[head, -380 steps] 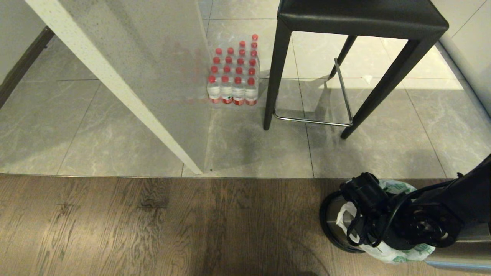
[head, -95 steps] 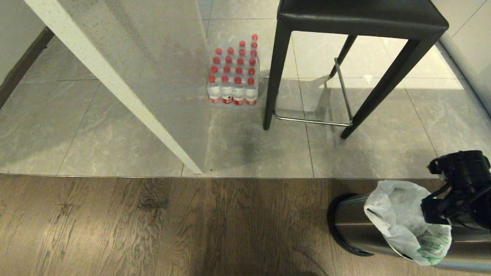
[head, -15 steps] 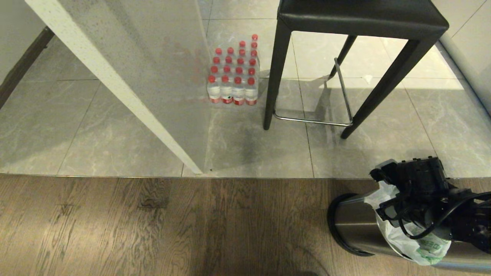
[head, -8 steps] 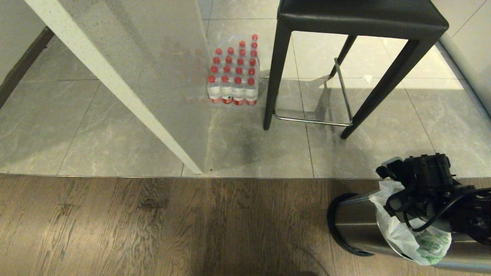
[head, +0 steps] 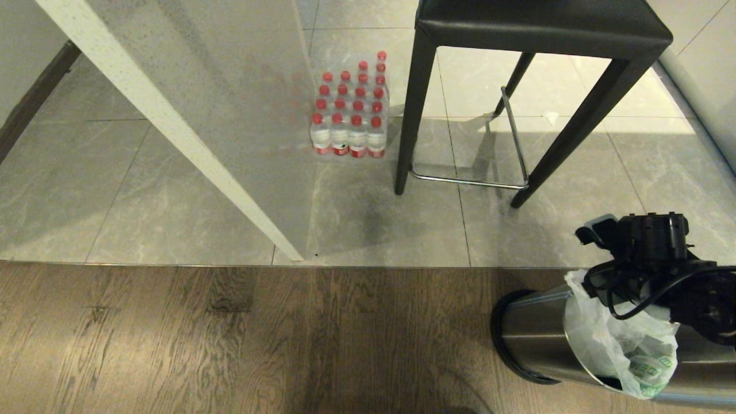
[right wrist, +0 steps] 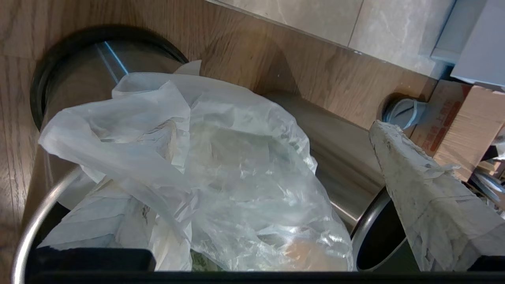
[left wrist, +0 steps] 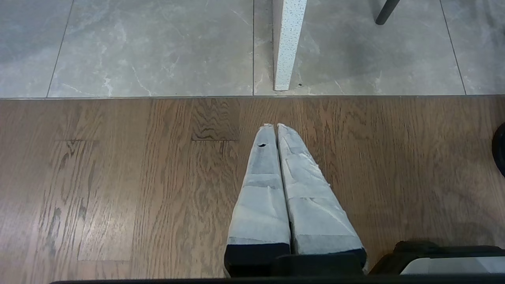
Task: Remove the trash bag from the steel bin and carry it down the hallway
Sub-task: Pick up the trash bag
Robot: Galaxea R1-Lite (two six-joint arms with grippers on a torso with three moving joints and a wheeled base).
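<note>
Trash bag sitting in mouth of steel bin, bunched top poking out; right gripper hovering just above.
Left gripper pointing at wood floor, fingers pressed together, nothing held.
Bag crumple lying between wide-apart right fingers, nothing pinched yet.

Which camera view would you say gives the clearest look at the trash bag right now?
The right wrist view: the trash bag fills it, crumpled over the steel bin. The head view shows it small at the edge, partly behind the right gripper. The left wrist view shows none of it.
</note>
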